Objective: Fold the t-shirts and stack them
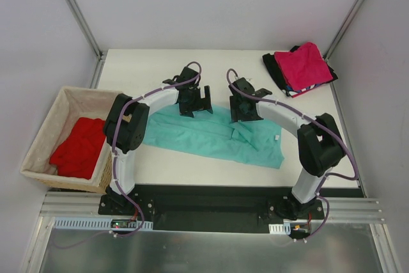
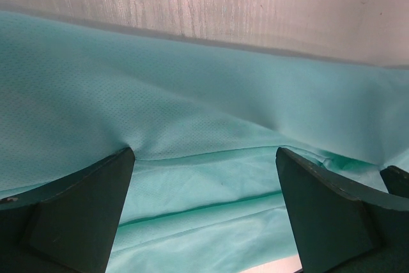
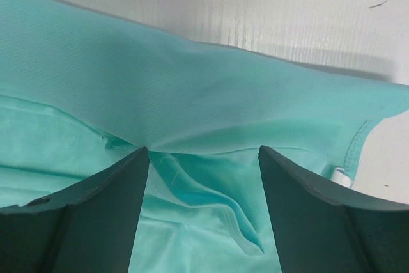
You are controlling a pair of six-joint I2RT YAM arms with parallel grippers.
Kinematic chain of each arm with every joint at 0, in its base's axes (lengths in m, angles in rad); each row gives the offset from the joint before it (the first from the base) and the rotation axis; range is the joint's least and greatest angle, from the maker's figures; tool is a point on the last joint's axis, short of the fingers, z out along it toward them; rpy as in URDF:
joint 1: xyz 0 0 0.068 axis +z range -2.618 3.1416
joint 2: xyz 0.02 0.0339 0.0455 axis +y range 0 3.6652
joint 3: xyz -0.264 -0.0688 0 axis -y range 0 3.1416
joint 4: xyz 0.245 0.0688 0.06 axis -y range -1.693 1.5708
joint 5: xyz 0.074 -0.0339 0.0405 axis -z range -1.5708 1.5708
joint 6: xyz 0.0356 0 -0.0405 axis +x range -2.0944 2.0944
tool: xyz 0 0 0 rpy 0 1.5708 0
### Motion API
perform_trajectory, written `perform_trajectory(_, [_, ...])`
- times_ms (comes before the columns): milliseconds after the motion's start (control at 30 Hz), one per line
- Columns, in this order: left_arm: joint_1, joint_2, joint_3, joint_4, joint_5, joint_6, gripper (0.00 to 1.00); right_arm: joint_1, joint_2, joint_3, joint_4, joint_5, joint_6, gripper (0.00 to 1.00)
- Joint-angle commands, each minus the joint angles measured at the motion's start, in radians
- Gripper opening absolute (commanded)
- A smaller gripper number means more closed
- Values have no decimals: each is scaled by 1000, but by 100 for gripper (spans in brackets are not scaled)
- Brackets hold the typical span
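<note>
At the bottom of the top view the two arms stand on their bases, and they reach upward over the white table [image 1: 160, 62]. Just above the bases the teal-green t-shirt [image 1: 211, 140] lies spread out across the middle of the frame, wrinkled, with its wider end toward the lower right. The left gripper [image 1: 195, 101] is over the upper edge of this shirt, a little left of the centre, and the right gripper [image 1: 245, 108] is beside it on the right, also at the upper edge. In the left wrist view the two dark fingers [image 2: 70, 215] stand wide apart, the jaws are open, and the tips rest on the teal cloth, which makes a small dimple at the left tip. In the right wrist view the jaws are open too, somewhat less wide, and the fingers [image 3: 319, 215] are above the cloth on both sides of a soft fold; a small white tag [image 3: 341, 176] shows at the right edge of the shirt. At the left of the top view the wicker basket [image 1: 43, 129] sits beside the table, and the bright red t-shirt [image 1: 80, 148] lies crumpled inside it. In the upper right corner of the table, well apart from the grippers, the magenta-pink t-shirt [image 1: 310, 65] lies folded on top of the black t-shirt [image 1: 273, 65], and a thin striped edge [image 1: 299, 91] shows at the lower side of this pile.
</note>
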Motion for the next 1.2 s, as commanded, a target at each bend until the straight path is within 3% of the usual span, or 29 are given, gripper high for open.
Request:
perform_trajectory(0, [-11,-11,-3,-26,1,1,95,37,-70,-23,-50,51,37,73])
perform_trajectory(600, [-13,-19,-15,-22,4,4,95,132,-70,-41,-82,120,83,74])
perform_trajectory(1167, [-14,-9,-13,-22,1,12,95,-2,7,66,-82,163,28,74])
